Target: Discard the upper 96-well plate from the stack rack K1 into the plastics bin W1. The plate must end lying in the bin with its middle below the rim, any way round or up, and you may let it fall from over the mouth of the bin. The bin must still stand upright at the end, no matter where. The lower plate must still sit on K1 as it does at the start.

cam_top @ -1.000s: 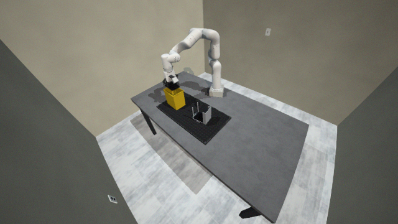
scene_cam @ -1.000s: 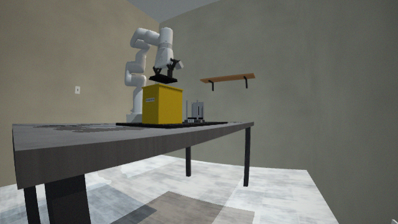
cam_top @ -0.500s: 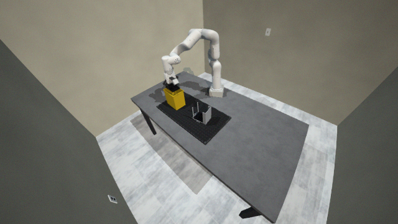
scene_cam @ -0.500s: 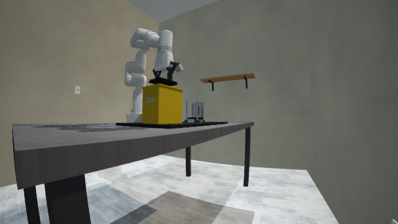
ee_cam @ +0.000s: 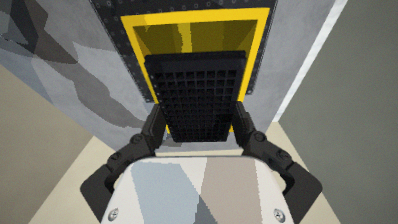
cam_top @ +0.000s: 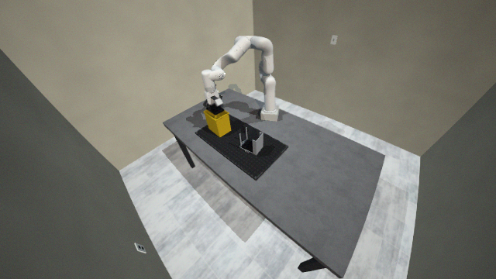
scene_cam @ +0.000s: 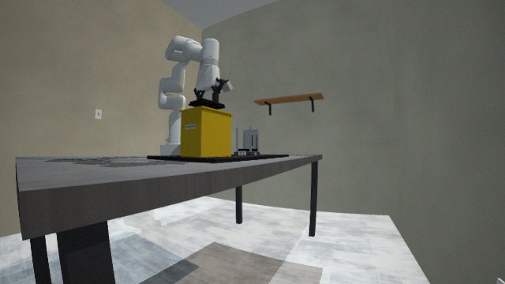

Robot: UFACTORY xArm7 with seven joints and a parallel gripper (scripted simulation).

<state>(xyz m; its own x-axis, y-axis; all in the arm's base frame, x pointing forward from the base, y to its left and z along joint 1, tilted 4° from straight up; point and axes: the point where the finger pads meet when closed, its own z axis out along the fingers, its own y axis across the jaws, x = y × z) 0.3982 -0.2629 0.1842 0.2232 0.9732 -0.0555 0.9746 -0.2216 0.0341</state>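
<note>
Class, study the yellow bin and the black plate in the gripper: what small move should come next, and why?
Probably open the gripper and let the plate fall. It is clamped on the plate by its two long sides, and the plate hangs just above the yellow bin, over its open mouth. The bin stands upright, so a drop should land inside.
</note>
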